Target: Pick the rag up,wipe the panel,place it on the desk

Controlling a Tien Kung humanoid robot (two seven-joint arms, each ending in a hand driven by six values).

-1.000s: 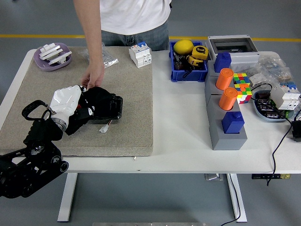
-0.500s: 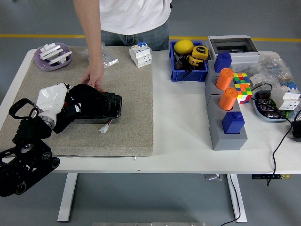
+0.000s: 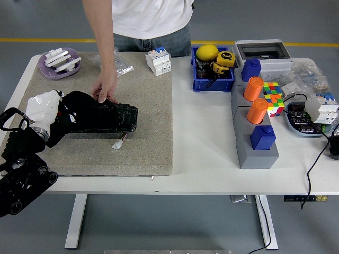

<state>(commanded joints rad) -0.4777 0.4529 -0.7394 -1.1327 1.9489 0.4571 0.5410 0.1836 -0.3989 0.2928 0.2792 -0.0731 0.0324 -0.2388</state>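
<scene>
Dragging the rag [image 3: 74, 108] leftward along the panel [image 3: 108, 117], my left hand [image 3: 50, 114] has slid a fair way toward the left edge of the table [image 3: 201, 153] over the last second. A second ago the white hand sat over the left part of the black panel, and the dark cloth covered that stretch. Now the hand is past the panel's left end, the cloth bunched under it and trailing onto the panel's left part, and the glossy top of the panel shows bare to the right. My fingers are buried in the dark rag, so I judge them clenched on it, though I cannot see each fingertip.

The person's hand [image 3: 105, 90] at the far side rests against the panel's far edge near its middle, apparently steadying it. It has hardly moved, and the panel still lies on the grey mat [image 3: 143, 100] with its small white connector [image 3: 117, 143] just near of it.

I read this as the end of one wiping stroke. Either another pass back to the right is due, or the rag is ready to be set down on the desk. My right arm is out of sight.
</scene>
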